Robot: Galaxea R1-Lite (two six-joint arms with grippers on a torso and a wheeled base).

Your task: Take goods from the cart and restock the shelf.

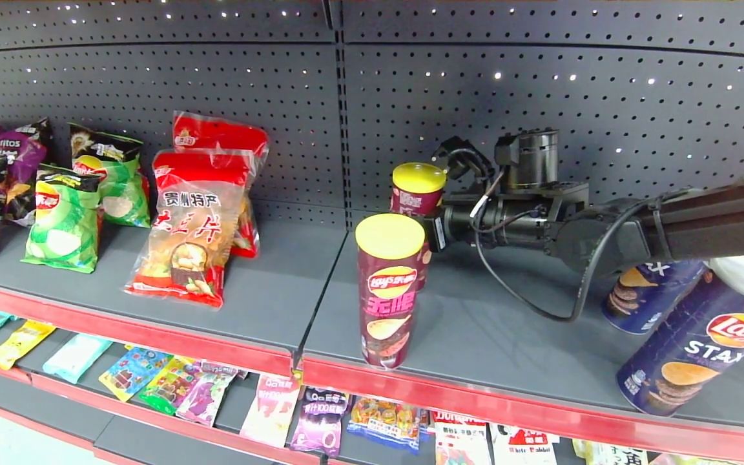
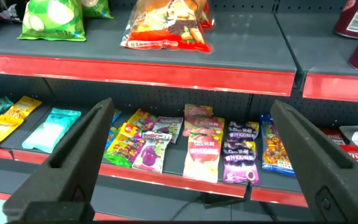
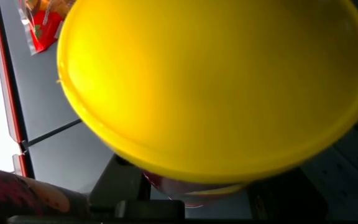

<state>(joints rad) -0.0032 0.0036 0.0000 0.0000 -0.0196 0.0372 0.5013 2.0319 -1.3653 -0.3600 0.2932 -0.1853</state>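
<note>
right gripper [image 1: 430,239] at rear can [image 1: 417,187], 12 o'clock of front can [image 1: 390,290] — I cannot tell if it grips | left gripper [image 2: 185,162] spread wide | risk: retreating, I knock front can off shelf [image 1: 475,323]

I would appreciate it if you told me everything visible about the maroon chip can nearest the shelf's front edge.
The maroon chip can is a tall, slim cylinder with a flat yellow lid that looks plastic. Its glossy printed wrap shows a yellow oval, pink characters and a chip picture. It stands upright on the grey shelf, close to the red front lip. Nothing grips it. A matching can is right behind it, and whether they touch is unclear.
</note>
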